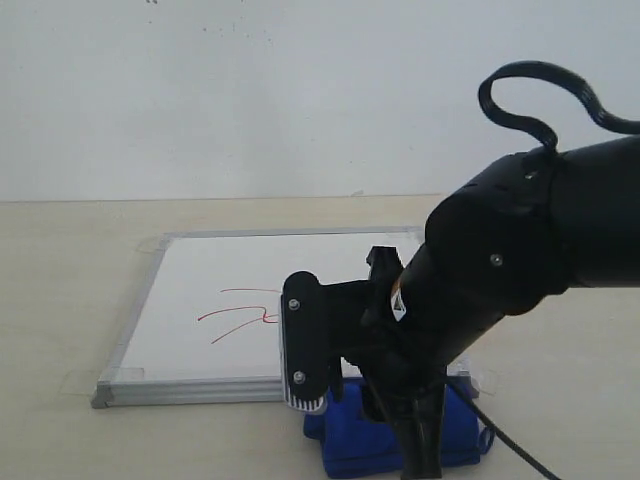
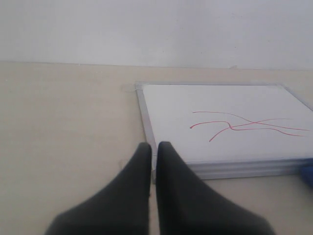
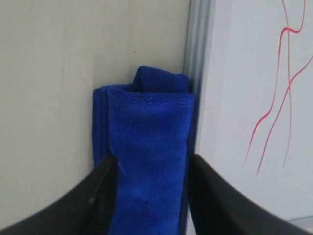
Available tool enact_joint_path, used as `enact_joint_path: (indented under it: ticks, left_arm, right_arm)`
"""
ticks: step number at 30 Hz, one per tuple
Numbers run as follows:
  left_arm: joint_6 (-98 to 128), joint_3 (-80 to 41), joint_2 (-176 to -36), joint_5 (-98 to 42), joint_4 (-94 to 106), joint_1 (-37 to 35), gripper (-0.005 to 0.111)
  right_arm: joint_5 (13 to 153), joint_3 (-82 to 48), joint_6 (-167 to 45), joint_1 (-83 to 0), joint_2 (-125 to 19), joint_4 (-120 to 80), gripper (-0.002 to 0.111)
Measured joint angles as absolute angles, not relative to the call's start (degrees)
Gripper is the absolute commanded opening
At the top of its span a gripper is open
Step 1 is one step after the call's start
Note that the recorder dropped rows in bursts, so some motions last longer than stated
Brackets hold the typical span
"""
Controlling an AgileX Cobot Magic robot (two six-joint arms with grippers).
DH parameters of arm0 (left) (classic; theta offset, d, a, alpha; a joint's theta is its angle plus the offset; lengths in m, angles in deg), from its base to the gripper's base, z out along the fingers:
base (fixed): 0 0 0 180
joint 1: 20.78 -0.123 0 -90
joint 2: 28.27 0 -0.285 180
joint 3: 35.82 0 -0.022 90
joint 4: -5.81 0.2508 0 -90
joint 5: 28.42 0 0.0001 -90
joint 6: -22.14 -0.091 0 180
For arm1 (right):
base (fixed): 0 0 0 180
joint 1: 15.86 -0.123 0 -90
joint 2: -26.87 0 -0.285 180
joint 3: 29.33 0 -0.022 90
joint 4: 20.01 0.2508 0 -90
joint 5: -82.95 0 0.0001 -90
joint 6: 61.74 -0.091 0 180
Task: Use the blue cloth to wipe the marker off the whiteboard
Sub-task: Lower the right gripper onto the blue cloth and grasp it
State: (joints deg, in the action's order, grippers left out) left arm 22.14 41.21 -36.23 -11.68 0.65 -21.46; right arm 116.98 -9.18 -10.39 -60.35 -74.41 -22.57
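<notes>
My right gripper (image 3: pixel 151 159) is open over the blue cloth (image 3: pixel 149 147). One finger is toward each long side of the folded plush, and I am not squeezing it yet. The cloth lies on the worktop (image 1: pixel 70 260), tight against the silver frame (image 1: pixel 190 390) of the whiteboard (image 1: pixel 200 280), on the side of the board that faces the worktop's near edge. Seen from outside, my right arm fills the foreground and hides most of the cloth. Only blue folds show beneath the wrist, and a black cable (image 1: pixel 540 80) loops above the arm.

The whiteboard lies flat near the middle of the worktop, its long sides running along with the worktop's far edge, where the pale wall (image 1: pixel 200 100) rises. Clear tape shows at its corners. The marker (image 2: pixel 232 127) is a handful of thin red wavy lines crossing one another on the white surface. It sits apart from the cloth, with bare board and the frame between them.

My left gripper (image 2: pixel 154 144) is closed with nothing in it, only a thin slit showing between the two dark fingers. It is held high and well back from the board, on the frame side away from the cloth. Its tips do not touch the worktop.
</notes>
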Motion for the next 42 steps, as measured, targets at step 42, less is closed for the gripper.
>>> enact_joint_path:
  ticks: [42]
  left_arm:
    - [22.14, 41.21, -36.23, -11.68, 0.65, -21.46, 0.004]
  right_arm:
    - [112.32, -9.18, -26.43, -60.35, -87.96, -37.51, 0.050]
